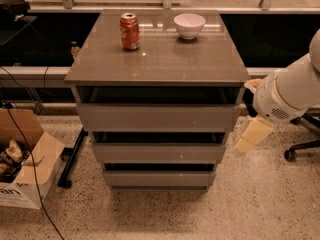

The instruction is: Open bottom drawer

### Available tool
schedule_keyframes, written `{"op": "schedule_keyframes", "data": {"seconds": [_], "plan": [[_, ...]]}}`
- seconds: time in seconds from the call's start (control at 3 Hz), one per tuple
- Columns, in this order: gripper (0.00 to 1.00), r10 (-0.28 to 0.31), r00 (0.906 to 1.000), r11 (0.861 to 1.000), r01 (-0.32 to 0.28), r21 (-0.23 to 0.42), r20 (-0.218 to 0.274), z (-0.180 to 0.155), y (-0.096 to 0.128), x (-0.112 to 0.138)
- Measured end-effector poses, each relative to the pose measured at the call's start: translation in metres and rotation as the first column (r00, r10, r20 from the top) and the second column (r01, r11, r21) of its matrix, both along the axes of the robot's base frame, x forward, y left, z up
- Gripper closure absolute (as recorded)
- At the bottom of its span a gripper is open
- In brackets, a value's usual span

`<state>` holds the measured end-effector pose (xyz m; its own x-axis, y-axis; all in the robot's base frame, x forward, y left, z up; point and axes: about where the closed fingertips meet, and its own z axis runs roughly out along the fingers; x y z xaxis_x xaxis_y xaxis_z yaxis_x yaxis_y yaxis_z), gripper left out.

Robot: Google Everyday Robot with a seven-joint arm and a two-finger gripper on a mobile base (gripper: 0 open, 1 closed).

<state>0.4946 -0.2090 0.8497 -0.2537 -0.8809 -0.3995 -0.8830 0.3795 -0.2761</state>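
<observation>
The bottom drawer (159, 178) is the lowest and slimmest of three grey-taupe fronts on the cabinet, and it sits closed under the middle drawer (159, 153) and the tall top drawer (159, 116). My gripper (251, 135) hangs as a cream-coloured piece below the white arm housing (285, 96), just off the cabinet's right side. It is level with the middle drawer and touches nothing.
A red soda can (130, 31) and a white bowl (189, 25) stand on the cabinet top (157, 59). An open cardboard box (22, 169) and cables lie at the lower left. A black stand leg (71, 159) and an office chair base (300, 151) flank the cabinet.
</observation>
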Motion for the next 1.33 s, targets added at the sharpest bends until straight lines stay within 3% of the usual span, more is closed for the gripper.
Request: {"op": "schedule_keyframes", "data": {"seconds": [0.67, 1.33], "plan": [[0.0, 0.048, 0.9957, 0.994, -0.041, 0.097, -0.078, -0.071, 0.014, -0.01], [0.0, 0.055, 0.9909, 0.976, -0.027, 0.214, -0.123, -0.157, 0.02, 0.0]]}}
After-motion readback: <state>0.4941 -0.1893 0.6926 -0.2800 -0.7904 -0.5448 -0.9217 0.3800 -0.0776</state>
